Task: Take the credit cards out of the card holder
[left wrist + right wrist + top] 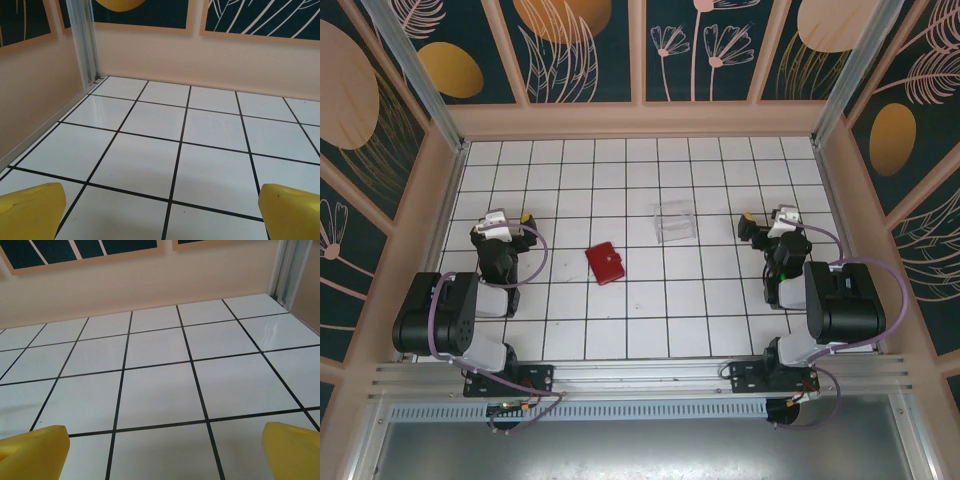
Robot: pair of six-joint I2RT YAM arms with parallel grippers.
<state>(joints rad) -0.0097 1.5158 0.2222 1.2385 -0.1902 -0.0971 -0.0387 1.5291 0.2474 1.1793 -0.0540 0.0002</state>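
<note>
The card holder [605,263], a small red wallet with a snap tab, lies folded shut on the white tiled floor [640,320] near the middle. The credit cards are hidden. My left gripper [506,217] hovers about two tiles to the wallet's left, open and holding nothing. In the left wrist view its yellow fingertips [31,210] stand far apart over bare tiles. My right gripper [767,217] is several tiles to the wallet's right, also open and holding nothing, and its yellow fingertips [292,450] frame bare floor.
A clear plastic box [674,221] stands just behind and to the right of the wallet, between it and the right gripper. Pale wooden walls [640,120] with metal corner posts [85,40] enclose the floor on three sides.
</note>
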